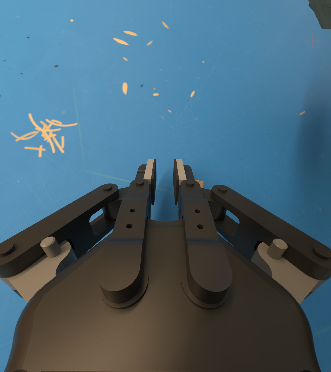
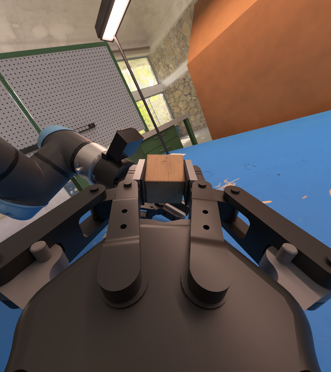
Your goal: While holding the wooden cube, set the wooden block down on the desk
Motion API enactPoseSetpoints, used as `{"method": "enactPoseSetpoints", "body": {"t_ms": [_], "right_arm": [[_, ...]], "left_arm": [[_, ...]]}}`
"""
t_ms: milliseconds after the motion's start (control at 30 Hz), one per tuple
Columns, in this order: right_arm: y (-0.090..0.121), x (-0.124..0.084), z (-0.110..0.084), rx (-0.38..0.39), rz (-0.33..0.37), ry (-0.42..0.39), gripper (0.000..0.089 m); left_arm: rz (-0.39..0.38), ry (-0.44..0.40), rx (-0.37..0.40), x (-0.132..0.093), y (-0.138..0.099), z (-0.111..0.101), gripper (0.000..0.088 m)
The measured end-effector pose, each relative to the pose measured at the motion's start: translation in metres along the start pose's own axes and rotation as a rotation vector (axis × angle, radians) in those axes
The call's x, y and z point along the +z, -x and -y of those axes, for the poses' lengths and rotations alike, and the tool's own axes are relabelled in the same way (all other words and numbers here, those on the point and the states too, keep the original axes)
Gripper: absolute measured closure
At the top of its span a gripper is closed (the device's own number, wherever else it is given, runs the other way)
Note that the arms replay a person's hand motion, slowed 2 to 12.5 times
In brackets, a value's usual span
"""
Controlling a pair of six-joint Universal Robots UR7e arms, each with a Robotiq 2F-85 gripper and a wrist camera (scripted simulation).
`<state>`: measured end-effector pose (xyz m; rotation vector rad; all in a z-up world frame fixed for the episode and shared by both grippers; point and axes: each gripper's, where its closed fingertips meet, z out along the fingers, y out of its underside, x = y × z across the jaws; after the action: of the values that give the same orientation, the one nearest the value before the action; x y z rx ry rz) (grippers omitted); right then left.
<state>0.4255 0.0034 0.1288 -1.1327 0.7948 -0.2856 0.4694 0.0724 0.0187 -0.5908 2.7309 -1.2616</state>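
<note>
Item: wooden cube. Pale grained top, grey shaded near face. Pinched squarely by the right gripper, above the blue desk, well in from its far edge.

Item: left gripper. Pads slightly apart, nothing seen between them. A tan sliver beside one finger is possibly the wooden block, mostly hidden.

Handling: keep the right pinch firm and lift the left gripper straight up, without nudging the sliver.
</note>
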Motion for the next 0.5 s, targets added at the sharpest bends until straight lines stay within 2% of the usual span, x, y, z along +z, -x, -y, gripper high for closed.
{"method": "enactPoseSetpoints", "body": {"t_ms": [267, 500], "right_arm": [[-0.01, -0.004, 0.003, -0.082, -0.084, 0.01, 0.0593], [-0.029, -0.011, 0.004, -0.211, -0.234, 0.06, 0.0593]], "left_arm": [[0.001, -0.036, -0.027, -0.005, 0.006, 0.006, 0.0728], [-0.006, -0.071, -0.065, -0.01, 0.012, 0.012, 0.0729]]}}
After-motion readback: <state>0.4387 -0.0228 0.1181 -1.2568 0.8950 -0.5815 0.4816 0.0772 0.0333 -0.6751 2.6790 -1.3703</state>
